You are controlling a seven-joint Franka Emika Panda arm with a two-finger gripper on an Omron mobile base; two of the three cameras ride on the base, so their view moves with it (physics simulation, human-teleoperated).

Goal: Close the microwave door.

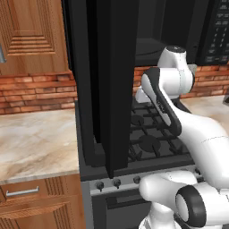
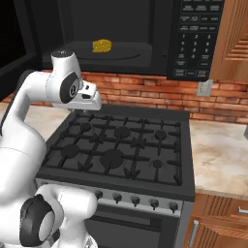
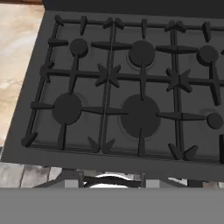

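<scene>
The microwave door (image 1: 109, 80) stands swung wide open, a tall glossy black panel seen nearly edge-on over the stove's left side; its dark face also fills the upper left corner of the right base view (image 2: 14, 43). My gripper (image 2: 82, 111) points down over the stove's back left corner, right of the door and apart from it. Its fingers are too small and hidden to read. The open microwave cavity (image 2: 121, 29) holds a yellow item (image 2: 101, 46) on the turntable.
The black gas stove (image 3: 140, 109) with grates and several burners lies right under the hand. The microwave's button panel (image 2: 196, 38) is at the right. Marble counters (image 1: 36, 143) flank the stove, with a brick backsplash (image 2: 145, 89) and wooden cabinets (image 1: 31, 31) behind.
</scene>
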